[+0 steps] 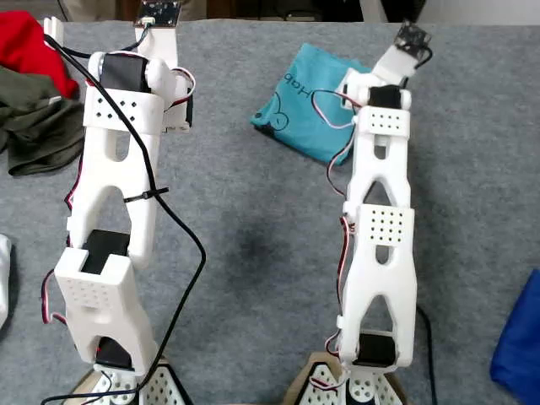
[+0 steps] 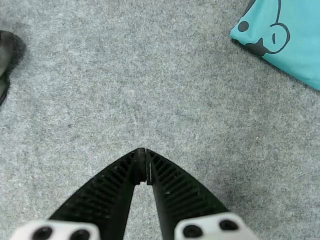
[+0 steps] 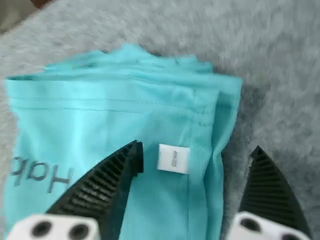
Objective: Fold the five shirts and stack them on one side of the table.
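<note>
A folded teal shirt (image 1: 302, 108) with dark print lies at the back middle of the grey table (image 1: 253, 245). My right gripper (image 3: 197, 150) stands open just above the teal shirt (image 3: 100, 120), its fingers on either side of the hem with the small white label (image 3: 173, 158). My left gripper (image 2: 142, 157) is shut on nothing, over bare table to the left of the teal shirt (image 2: 285, 35). A red shirt (image 1: 25, 46) and a crumpled olive shirt (image 1: 38, 118) lie at the back left. A blue shirt (image 1: 519, 337) lies at the right edge.
A white cloth (image 1: 3, 283) pokes in at the left edge. A black cable (image 1: 173, 219) runs across the table along the left arm. The olive shirt's edge (image 2: 5, 55) lies near my left gripper.
</note>
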Tool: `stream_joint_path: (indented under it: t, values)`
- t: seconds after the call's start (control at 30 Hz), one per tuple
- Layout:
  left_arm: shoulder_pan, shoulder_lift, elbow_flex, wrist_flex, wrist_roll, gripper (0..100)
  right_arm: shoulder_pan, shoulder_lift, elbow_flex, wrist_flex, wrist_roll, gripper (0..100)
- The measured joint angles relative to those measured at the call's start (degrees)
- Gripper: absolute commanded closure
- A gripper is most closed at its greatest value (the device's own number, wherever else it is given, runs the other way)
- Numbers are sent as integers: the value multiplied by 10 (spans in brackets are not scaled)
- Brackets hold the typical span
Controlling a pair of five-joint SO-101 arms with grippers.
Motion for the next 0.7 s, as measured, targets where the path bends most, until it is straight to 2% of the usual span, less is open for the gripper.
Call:
stream_joint_path:
  t: [0.17, 0.4, 0.57, 0.7]
  values:
    - [0, 0, 0, 0, 0, 980, 0, 0, 18, -27, -10, 679]
    - [0, -2, 34, 0, 0, 980, 0, 0, 18, -33, -10, 863]
    - [0, -2, 36, 0, 0, 980, 0, 15, 18, -38, -10, 850]
    - [0, -2, 36, 0, 0, 980, 1, 18, 18, -40, -10, 878]
